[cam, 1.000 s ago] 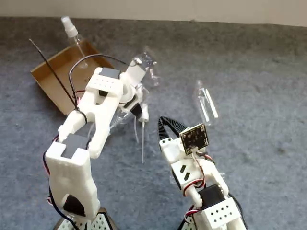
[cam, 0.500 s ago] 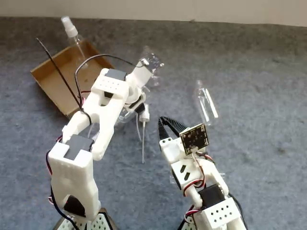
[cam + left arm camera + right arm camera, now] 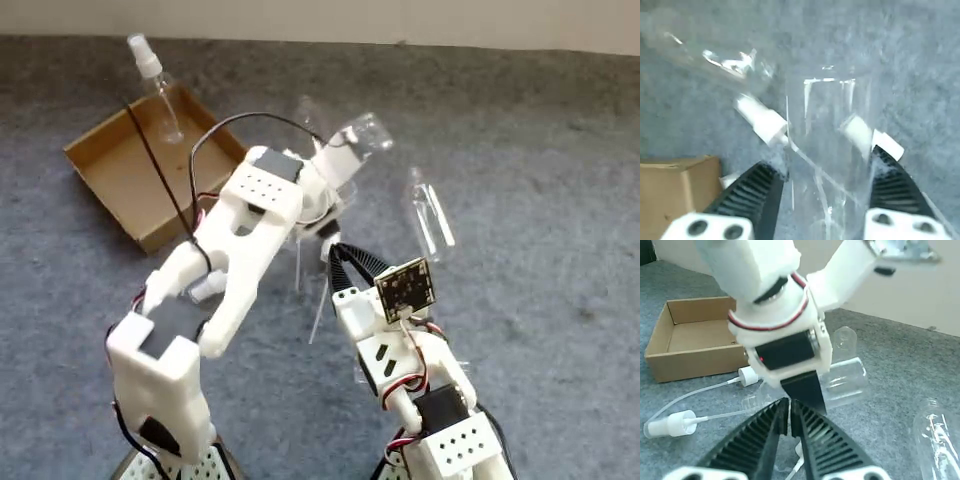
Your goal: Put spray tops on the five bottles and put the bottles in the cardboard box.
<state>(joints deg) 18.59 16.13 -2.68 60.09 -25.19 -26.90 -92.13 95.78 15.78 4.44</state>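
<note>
My left gripper (image 3: 827, 167) has its fingers (image 3: 757, 192) clamped on either side of a clear bottle (image 3: 827, 145), which it holds just above the grey bench (image 3: 540, 150). I can't make out a spray top on this bottle. In the right wrist view the same bottle (image 3: 845, 382) lies crosswise under the left arm's black finger.

My right gripper (image 3: 790, 422) sits higher than the left one and near it, its fingers pressed together with nothing between them.

Three loose spray tops lie on the bench beside the held bottle, one (image 3: 747, 375) just by the cardboard box (image 3: 695, 340) and the others (image 3: 670, 424) nearer my right arm. All trail thin tubes.

In the high view the cardboard box (image 3: 105, 175) is off to the left arm's side. A capped bottle (image 3: 160, 90) stands tilted at its far side. Its base looks to be inside the box.

An open bottle (image 3: 430, 215) lies on the bench on the right arm's side, well apart from the box. A further clear bottle (image 3: 308, 112) lies beyond the left gripper.
</note>
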